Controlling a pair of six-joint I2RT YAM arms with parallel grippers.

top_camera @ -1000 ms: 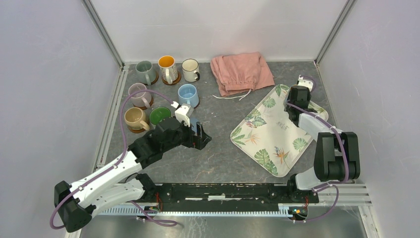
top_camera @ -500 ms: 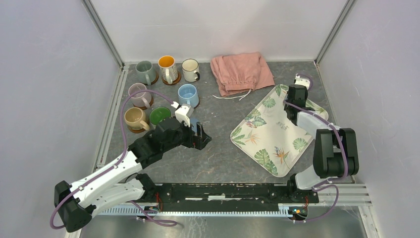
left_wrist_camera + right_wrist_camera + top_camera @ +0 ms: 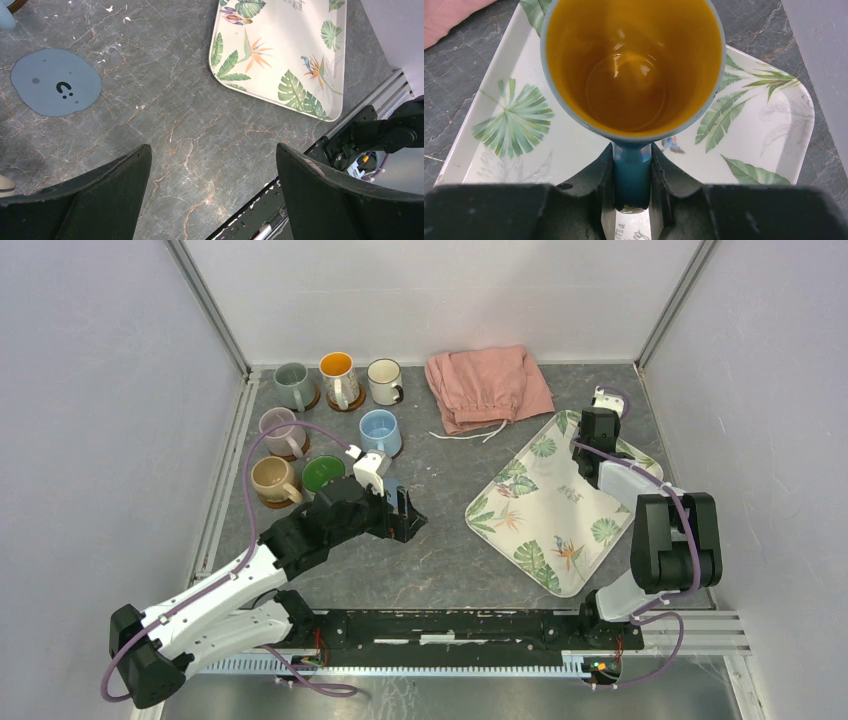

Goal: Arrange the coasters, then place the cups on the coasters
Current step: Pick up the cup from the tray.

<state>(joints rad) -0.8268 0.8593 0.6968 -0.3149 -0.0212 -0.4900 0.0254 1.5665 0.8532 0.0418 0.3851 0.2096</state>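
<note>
A blue cup with an orange inside (image 3: pixel 631 65) stands on the leaf-patterned tray (image 3: pixel 764 125). My right gripper (image 3: pixel 631 175) is shut on its blue handle (image 3: pixel 631 167). In the top view that gripper (image 3: pixel 597 425) sits over the tray's far right corner and hides the cup. Several other cups stand at the back left, among them a grey-green one (image 3: pixel 293 383), a light blue one (image 3: pixel 380 430) and a beige one (image 3: pixel 270 478) on a brown coaster (image 3: pixel 275 502). A grey-blue coaster (image 3: pixel 56 88) lies bare on the table. My left gripper (image 3: pixel 214 147) hangs open and empty over the table.
A folded pink cloth (image 3: pixel 487 385) lies at the back centre. The tray (image 3: pixel 540 510) takes up the right side. Metal rails (image 3: pixel 225 490) border the table, and side walls stand close to both arms.
The right jaws have closed on the cup's handle, and the right wrist has shifted slightly toward the back. The left arm has not moved.
</note>
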